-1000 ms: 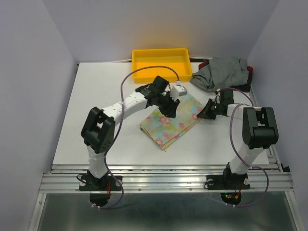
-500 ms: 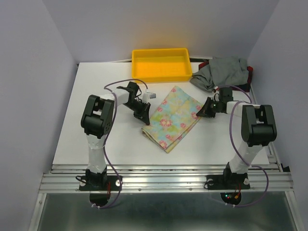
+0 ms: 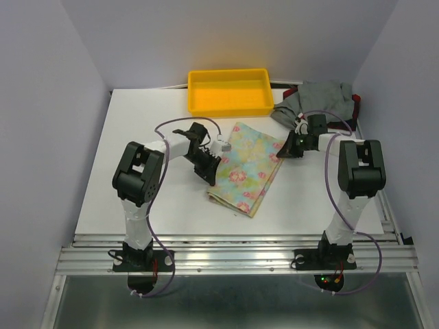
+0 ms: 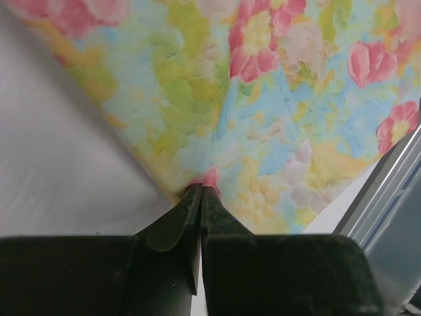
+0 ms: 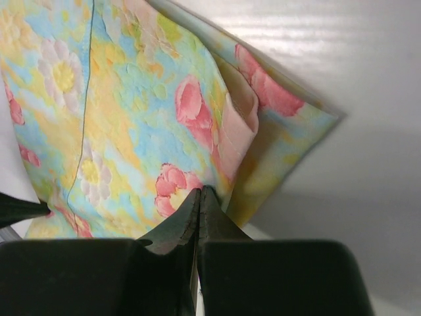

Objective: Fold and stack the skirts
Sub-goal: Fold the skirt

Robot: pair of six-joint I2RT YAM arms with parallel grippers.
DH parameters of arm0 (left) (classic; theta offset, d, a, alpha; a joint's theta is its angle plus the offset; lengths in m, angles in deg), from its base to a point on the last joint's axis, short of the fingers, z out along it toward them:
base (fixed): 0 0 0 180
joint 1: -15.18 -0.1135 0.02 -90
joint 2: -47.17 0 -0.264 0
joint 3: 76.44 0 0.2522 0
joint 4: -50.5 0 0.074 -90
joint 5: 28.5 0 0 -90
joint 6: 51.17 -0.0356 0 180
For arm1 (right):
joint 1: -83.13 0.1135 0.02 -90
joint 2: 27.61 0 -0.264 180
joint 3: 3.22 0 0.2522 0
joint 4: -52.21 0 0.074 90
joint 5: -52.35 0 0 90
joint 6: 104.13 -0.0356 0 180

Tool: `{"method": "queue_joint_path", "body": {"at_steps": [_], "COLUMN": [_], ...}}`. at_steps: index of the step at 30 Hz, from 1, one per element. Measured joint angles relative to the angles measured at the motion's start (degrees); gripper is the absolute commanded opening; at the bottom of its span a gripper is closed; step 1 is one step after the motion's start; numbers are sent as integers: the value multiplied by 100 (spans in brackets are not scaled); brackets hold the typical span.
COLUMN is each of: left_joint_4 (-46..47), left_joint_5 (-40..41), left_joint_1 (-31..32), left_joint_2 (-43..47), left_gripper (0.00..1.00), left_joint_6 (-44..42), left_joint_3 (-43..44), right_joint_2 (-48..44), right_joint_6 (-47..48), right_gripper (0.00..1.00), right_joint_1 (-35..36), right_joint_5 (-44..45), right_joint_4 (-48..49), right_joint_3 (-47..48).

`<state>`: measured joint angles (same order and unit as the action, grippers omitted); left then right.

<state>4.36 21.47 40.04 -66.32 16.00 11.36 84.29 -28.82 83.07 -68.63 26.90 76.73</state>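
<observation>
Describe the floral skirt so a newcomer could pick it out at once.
On the white table, look just on the near side of the yellow tray. The folded floral skirt lies there, pinched at either side by the left gripper and right gripper. Its pastel flowers set it apart from the plain grey skirt heaped at the far right.

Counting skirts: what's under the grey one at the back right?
A red-and-dark cloth edge shows beneath the grey skirt on both sides; the rest is covered.
</observation>
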Motion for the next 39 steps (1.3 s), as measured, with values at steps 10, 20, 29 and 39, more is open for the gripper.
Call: {"method": "queue_joint_path", "body": {"at_steps": [10, 20, 29, 39], "left_joint_4": [-420, 304, 597, 1663], "left_joint_5": [76, -81, 1128, 1864], "left_joint_1": [737, 195, 758, 2151], "left_joint_2": [181, -149, 1156, 2592], "left_gripper": [21, 42, 49, 43], "left_joint_6": [-505, 13, -1412, -2085], "left_joint_3": [378, 2081, -81, -1495], "right_joint_2": [332, 319, -802, -1659], "right_joint_6": [909, 1543, 1117, 234], "right_gripper": [7, 47, 56, 53], "right_joint_1": [197, 317, 629, 754], "right_joint_5": [55, -188, -892, -1543], "right_joint_4": [-352, -1032, -1790, -2151], "right_joint_3": [717, 1355, 855, -1534]}}
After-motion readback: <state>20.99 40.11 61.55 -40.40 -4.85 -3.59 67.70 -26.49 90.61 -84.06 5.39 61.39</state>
